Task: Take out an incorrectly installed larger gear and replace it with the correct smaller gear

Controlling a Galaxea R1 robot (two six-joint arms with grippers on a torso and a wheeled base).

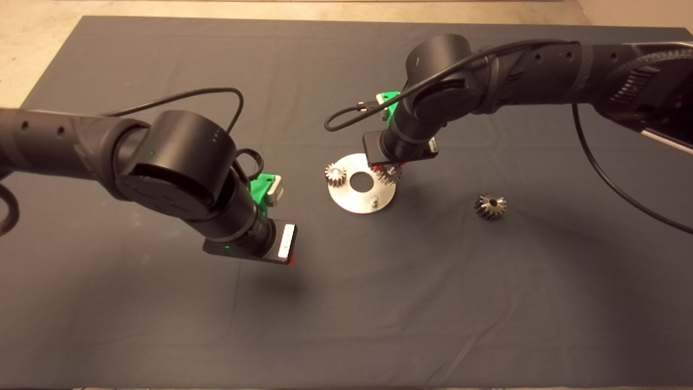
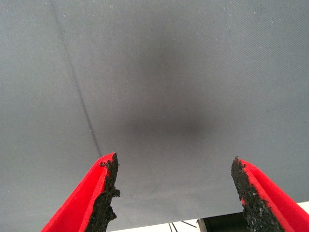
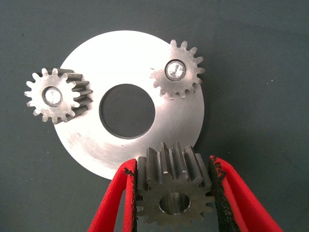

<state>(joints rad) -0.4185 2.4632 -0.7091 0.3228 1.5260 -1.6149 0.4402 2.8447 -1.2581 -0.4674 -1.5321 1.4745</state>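
The smaller gear (image 3: 174, 193) is clamped between the fingers of the right hand (image 3: 175, 195), bore upright, held over the round steel plate (image 3: 87, 150). In the wrist view two matching small gears (image 3: 54, 95) (image 3: 176, 71) are seated on pins; in the head view the bare pin (image 1: 373, 201) stands at the plate's near rim, near the held gear. Alignment of bore over that pin is judged the next requirement. The larger gear (image 1: 490, 206) lies on the mat right of the plate. The left hand (image 2: 175, 193), fingers apart, is held over bare mat (image 2: 154, 72).
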